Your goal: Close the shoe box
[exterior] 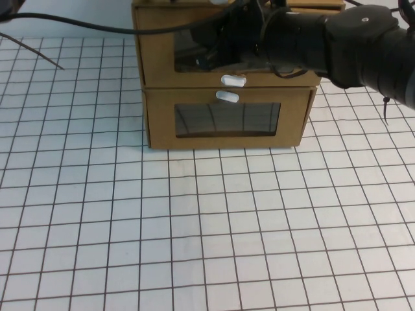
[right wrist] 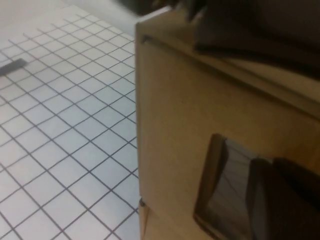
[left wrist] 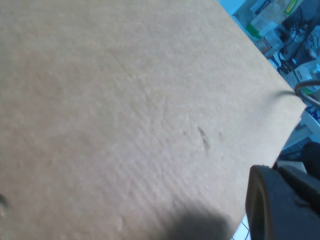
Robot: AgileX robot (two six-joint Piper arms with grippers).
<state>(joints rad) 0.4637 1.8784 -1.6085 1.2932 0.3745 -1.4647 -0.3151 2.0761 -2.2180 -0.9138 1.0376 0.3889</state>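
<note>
Pushing the shoe box (exterior: 224, 61) straight in works best. Right claw (exterior: 224, 35) sits at its front (grip unclear); left claw (left wrist: 280, 205) behind, unclear too.

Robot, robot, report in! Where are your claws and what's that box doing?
Right claw against the upper shoe box front. Left claw beside plain cardboard, out of the high view. Lower box stacked underneath. Nothing in the way.
</note>
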